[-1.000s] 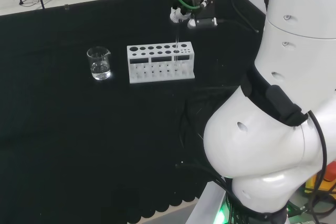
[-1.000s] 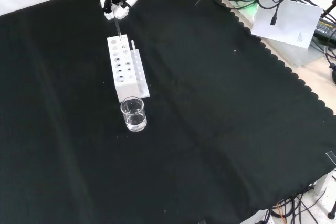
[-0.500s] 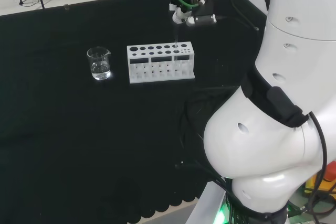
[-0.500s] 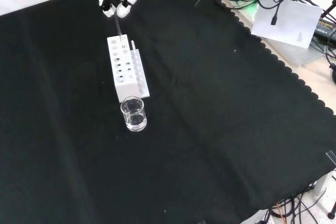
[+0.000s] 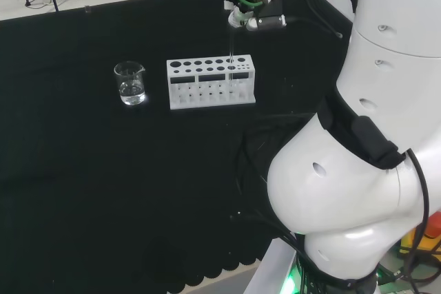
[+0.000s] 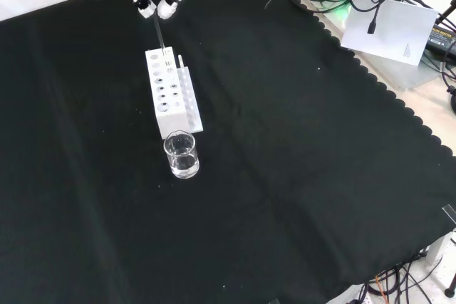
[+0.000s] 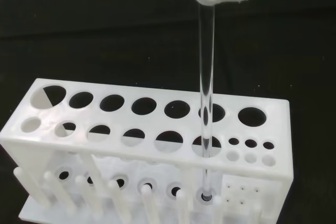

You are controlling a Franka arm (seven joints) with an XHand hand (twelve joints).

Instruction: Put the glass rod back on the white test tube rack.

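Hand (image 6: 162,1) was closed on the top of the glass rod (image 7: 206,85); rod stood straight below, through a hole of the white test tube rack (image 7: 131,129), tip seated. Best lift straight up.

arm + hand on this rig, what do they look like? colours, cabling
Glossy white arm built of bulbous rounded links, with black joint bands and small round holes in the shells. A black cable runs down its side. The hand is black and white with white fingertips; green and black cables loop at its wrist.
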